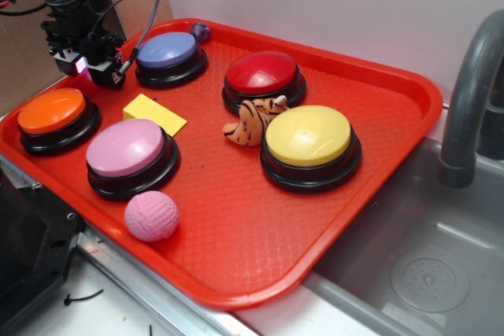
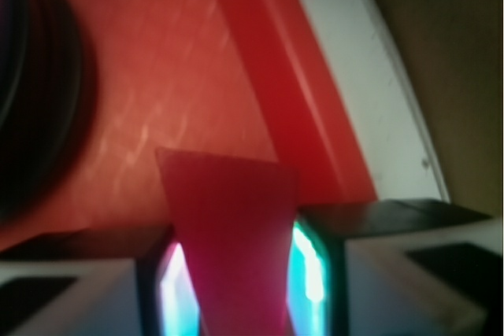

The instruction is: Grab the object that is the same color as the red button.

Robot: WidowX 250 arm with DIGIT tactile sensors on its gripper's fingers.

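Gripper (image 1: pixel 93 68) upper left of exterior frame, above tray (image 1: pixel 260 234) edge. Wrist view: fingers (image 2: pixel 161 289) clamped on red block (image 2: pixel 232 226). Grasp looks done; only lifting clear may remain.

glossy red button (image 1: pixel 261 72), textured plastic tray (image 1: pixel 236 234)

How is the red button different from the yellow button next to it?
The red button has a dark red dome; the yellow button has a yellow one. The red button sits farther back on the tray; the yellow button sits nearer the sink side. The yellow button looks larger in the exterior view, perhaps only because it is closer. Both have round domes on black bases.
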